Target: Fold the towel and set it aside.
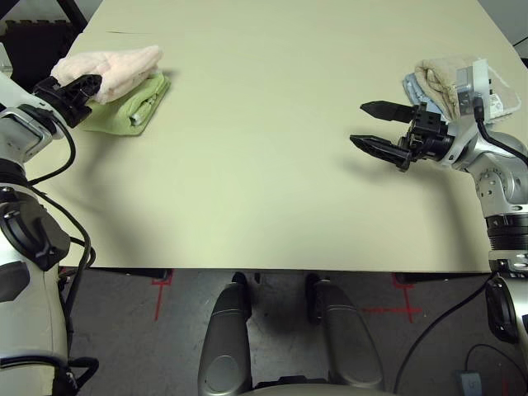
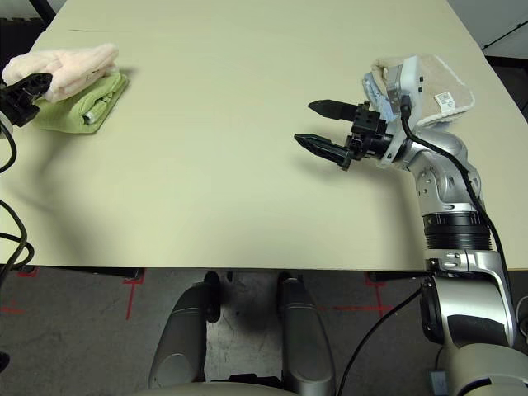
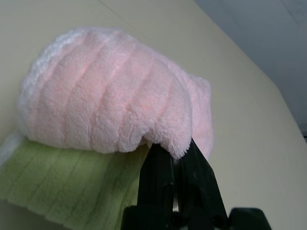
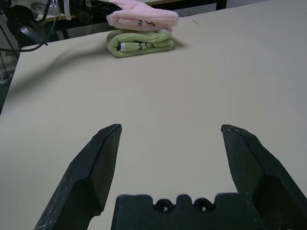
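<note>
1. The folded pale pink terry towel [image 1: 115,69] rests on the folded lime-green cloth [image 1: 130,110], at the left side of the worktop [image 1: 264,165].
2. The left end effector [image 3: 175,151] is closed on an edge of the pink towel, its fingertips pinching the pile.
3. The right end effector [image 1: 371,128], its two black fingers spread wide and empty, hovers above the worktop, well apart from the pink towel.
4. Near the right wrist lie a beige towel [image 2: 450,82] and a light-blue towel [image 2: 375,97], touching each other.

Table [image 1: 247,148] evenly bright; soft shadows beneath both arms; floor [image 1: 280,330] dimmer.
</note>
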You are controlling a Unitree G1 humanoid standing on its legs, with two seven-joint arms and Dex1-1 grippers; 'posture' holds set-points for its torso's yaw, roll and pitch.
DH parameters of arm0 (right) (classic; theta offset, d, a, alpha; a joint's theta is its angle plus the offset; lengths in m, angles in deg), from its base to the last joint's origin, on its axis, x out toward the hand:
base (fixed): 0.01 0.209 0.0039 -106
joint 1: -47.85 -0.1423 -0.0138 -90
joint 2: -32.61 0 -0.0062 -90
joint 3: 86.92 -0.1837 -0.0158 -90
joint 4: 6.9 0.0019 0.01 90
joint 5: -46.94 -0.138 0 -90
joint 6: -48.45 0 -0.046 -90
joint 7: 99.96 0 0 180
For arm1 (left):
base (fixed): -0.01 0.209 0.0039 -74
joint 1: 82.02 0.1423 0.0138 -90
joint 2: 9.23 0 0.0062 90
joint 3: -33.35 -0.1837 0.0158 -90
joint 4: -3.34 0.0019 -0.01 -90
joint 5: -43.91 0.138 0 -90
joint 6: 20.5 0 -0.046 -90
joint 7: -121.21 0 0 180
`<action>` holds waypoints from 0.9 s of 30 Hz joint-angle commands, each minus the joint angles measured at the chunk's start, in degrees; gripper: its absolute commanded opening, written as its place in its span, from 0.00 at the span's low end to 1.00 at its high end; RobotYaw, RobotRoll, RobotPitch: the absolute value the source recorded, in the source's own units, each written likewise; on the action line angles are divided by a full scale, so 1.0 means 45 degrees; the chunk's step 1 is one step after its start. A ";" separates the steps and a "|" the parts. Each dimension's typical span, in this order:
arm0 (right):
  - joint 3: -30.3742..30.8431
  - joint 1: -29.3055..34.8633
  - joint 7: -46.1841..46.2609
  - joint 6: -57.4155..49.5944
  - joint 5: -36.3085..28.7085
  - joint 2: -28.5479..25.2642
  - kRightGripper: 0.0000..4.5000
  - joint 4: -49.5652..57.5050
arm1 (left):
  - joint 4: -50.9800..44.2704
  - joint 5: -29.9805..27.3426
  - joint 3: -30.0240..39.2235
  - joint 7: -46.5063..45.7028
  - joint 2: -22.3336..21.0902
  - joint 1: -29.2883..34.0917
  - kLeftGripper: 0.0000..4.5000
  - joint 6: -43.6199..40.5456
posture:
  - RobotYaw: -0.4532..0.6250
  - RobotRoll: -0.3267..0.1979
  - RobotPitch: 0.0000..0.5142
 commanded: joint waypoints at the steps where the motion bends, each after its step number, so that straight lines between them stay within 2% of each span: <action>1: 0.0152 0.0016 -0.0189 0.0217 0.0094 -0.0043 1.00 -0.0167 | -0.1262 -0.0908 0.0708 -0.0908 0.0035 0.0529 0.01 -0.1613 | 0.43 0.62 0.50; 6: 0.0222 -0.0034 -0.0272 0.0277 0.0136 0.0002 1.00 -0.0265 | -0.3719 -0.2466 0.2129 -0.2632 0.0906 0.1215 0.01 -0.3847 | 0.44 0.62 0.51; 12: 0.0262 -0.0033 -0.0271 0.0305 0.0133 0.0000 1.00 -0.0259 | -0.6130 -0.3485 0.3153 -0.4726 0.2154 0.2101 0.01 -0.5378 | 0.43 0.62 0.51; 17: 0.0206 0.0046 -0.0266 0.0297 0.0109 -0.0070 1.00 -0.0186 | -0.6864 -0.3481 0.3441 -0.5890 0.2787 0.2938 0.01 -0.4984 | 0.42 0.62 0.51; 27: 0.0196 0.0082 -0.0268 0.0296 0.0129 -0.0112 1.00 -0.0198 | -0.6579 -0.3226 0.3149 -0.6426 0.2576 0.3304 0.01 -0.2969 | 0.43 0.62 0.51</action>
